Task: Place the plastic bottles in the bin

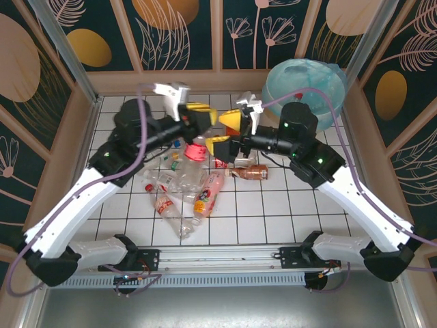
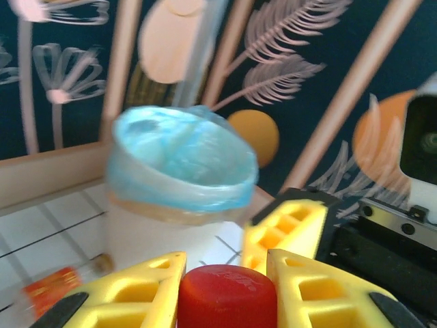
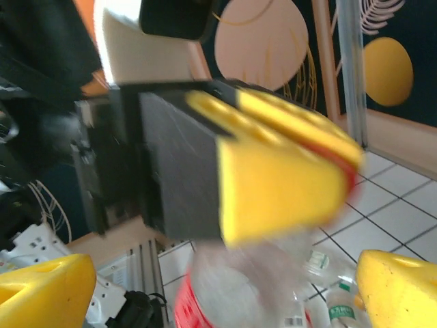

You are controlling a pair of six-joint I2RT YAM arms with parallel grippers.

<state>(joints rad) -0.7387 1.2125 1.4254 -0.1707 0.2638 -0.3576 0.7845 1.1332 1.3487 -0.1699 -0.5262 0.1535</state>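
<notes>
Left gripper (image 2: pixel 225 273) is clamped tight on the red cap of a bottle (image 1: pixel 196 150), which hangs above the tiles at about 11 o'clock of the table's (image 1: pixel 287 205) middle. Right gripper (image 1: pixel 224 132) sits just beside it at its 3 o'clock, jaws spread wide and holding nothing. Can't tell if they touch.

Bin (image 1: pixel 270 92) is tucked in the far corner at 1 o'clock, right against the wooden edge (image 1: pixel 205 80) – the right arm lies between it and the bottle.

The pile (image 1: pixel 181 184) lies around 8 o'clock, with a brown bottle (image 1: pixel 249 172) near centre. Bare tiles run from 3 to 5 o'clock – that's the open room.
</notes>
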